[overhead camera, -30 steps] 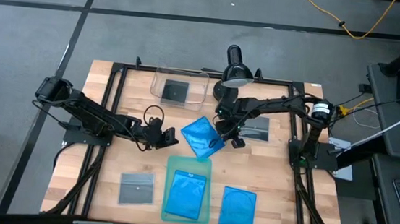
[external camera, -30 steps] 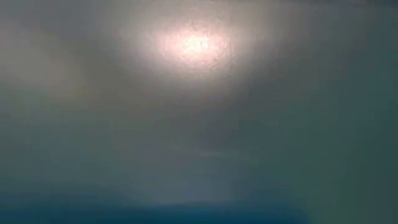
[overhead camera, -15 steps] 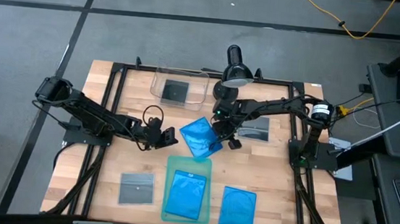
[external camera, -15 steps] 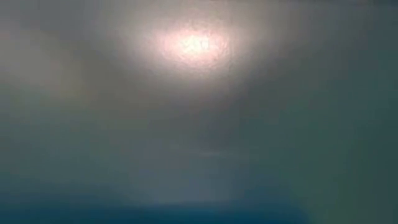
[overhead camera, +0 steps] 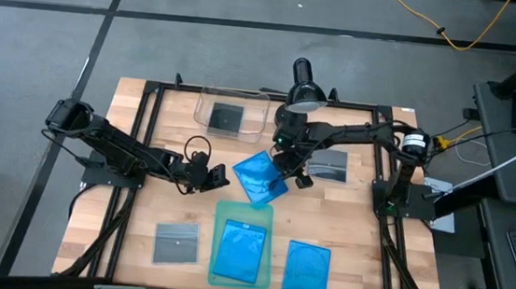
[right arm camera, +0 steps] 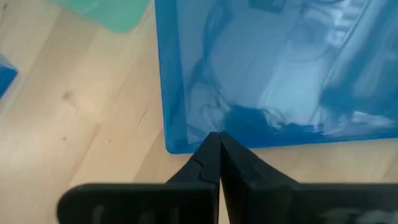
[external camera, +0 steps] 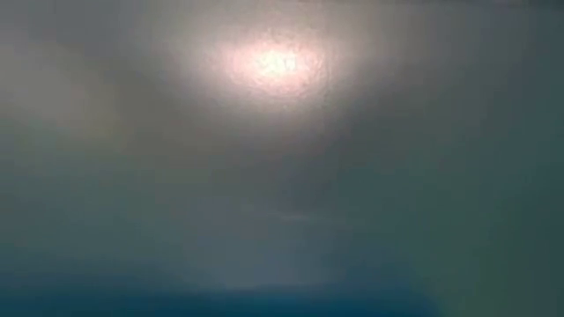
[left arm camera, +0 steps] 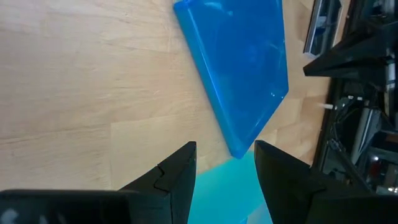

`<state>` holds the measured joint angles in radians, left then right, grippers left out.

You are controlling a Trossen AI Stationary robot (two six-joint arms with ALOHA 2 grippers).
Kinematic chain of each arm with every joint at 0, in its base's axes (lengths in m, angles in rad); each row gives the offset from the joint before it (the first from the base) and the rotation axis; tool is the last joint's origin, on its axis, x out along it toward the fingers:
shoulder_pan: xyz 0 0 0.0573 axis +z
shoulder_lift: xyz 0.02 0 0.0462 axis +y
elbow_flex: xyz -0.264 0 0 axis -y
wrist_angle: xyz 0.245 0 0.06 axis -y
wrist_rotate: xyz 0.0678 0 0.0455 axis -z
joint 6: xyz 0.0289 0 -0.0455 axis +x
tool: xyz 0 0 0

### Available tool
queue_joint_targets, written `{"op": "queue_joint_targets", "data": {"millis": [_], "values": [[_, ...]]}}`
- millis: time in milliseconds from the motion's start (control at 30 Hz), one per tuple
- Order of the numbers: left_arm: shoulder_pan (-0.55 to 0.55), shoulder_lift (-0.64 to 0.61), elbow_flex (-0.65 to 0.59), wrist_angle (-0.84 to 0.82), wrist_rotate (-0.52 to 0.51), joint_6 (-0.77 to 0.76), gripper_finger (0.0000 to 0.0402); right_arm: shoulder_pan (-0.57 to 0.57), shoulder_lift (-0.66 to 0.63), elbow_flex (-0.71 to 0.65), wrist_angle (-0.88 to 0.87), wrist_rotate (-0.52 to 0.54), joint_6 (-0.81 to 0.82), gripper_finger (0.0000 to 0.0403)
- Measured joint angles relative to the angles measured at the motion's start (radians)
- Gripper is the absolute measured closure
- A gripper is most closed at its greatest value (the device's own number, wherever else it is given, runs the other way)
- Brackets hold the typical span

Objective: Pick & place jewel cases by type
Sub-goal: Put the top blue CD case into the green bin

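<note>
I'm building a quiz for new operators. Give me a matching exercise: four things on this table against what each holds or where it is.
1 pale-green tray
2 clear bin
3 grey case left of the tray
4 tilted blue case

a holds a dark case
b flat on bare wood
c holds a blue case
d at the right end effector

Pairs: 1-c, 2-a, 3-b, 4-d

Six flat jewel cases (overhead camera: 260, 176): three translucent blue, three grey-black.

table (overhead camera: 344, 227): matt wood | blue jewel case (overhead camera: 259, 176): glossy translucent plastic
</note>
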<state>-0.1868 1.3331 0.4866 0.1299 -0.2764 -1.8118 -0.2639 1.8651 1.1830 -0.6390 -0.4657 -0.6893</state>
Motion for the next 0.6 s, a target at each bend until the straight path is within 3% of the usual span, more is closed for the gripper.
{"op": "queue_joint_targets", "data": {"millis": [267,600], "values": [[0.0,0.0,0.0,-0.001,0.008,0.004,0.0247,-0.009,-0.001,-0.07,-0.017,0.004,0.004,0.0397],[0.026,0.0,0.0,-0.001,0.009,0.011,0.0247,-0.008,0.0,-0.138,0.143,-0.04,0.007,0.0397]]}}
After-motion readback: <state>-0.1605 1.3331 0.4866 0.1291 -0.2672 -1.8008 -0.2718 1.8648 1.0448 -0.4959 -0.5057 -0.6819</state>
